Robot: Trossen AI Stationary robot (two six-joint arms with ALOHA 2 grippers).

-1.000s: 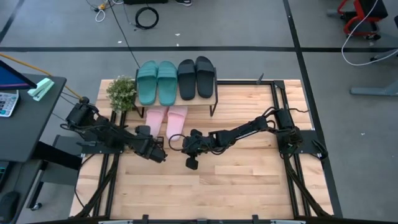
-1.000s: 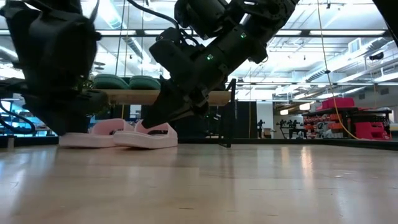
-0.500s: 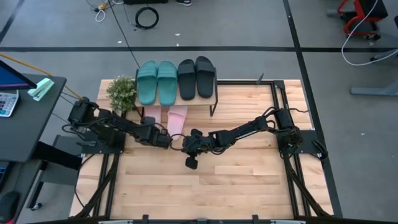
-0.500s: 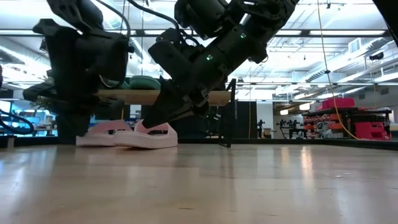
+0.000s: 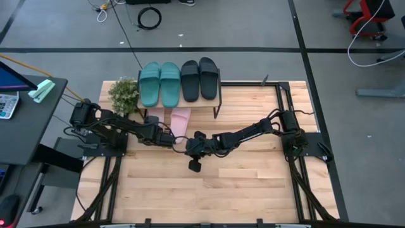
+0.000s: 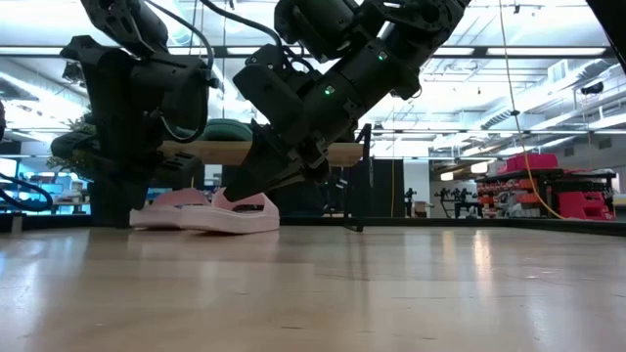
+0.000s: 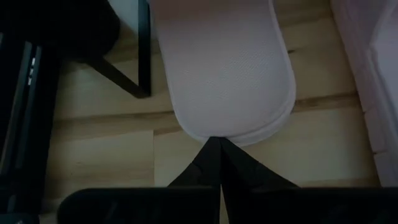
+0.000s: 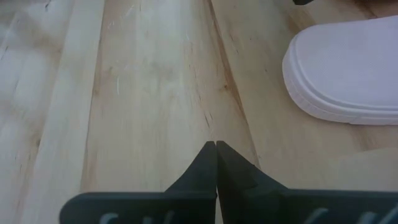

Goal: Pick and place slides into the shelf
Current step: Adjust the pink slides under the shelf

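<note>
1. High view: teal slides [image 5: 159, 83] and black slides [image 5: 199, 78] sit on the shelf [image 5: 217, 99] top board, upper centre of frame. Pink slides [image 5: 180, 120] lie on the table under its front edge, heels sticking out.
2. Left gripper [image 5: 169, 140] is fully shut, empty, tip touching the left pink slide's heel [image 7: 231, 81]. Right gripper [image 5: 190, 145] also shut, empty, just short of the right pink slide [image 8: 348, 71].
3. Doing it well, I'd say: push slowly, centred on the heel, so it doesn't yaw into the shelf leg [image 7: 144, 46].
4. Versus earlier frame: left arm has moved in from lower left to the heel; right arm unchanged.
</note>
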